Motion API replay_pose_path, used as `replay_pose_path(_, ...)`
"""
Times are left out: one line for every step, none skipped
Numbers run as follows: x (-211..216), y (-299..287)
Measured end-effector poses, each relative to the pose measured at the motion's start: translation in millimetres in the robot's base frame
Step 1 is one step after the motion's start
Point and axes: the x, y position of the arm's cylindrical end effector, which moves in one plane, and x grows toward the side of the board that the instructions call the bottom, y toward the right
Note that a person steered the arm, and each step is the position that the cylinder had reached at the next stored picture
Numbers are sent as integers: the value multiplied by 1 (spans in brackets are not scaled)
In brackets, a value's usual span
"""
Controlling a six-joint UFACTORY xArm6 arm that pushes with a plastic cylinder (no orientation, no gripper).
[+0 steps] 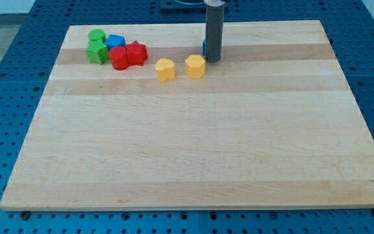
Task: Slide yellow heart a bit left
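The yellow heart [165, 69] is sitting near the board's [193, 156] top edge, left of centre — which way it is pointing is too small to tell. A yellow hexagonal block [195, 66] is lying just beside it on the view's right. My tip [213, 60] — a bare rod, nothing to open or close — is resting just right of that block, partly hiding a blue block [204, 47].

A blue block [204, 47] is almost wholly hidden behind the rod [213, 29], so its shape cannot be made out; only a sliver is seen at the rod's left side. The rod's upper part is cut off by the view's top. My tip [213, 60] is partly merged with shadow. Left of the rod, the clustered blocks overlap, with the green cylinder [96, 36] partly covered.
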Motion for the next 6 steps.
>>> replay_pose_path(12,-20)
replay_pose_path(15,-38)
replay_pose_path(14,-24)
replay_pose_path(11,-6)
replay_pose_path(5,-26)
replay_pose_path(0,-47)
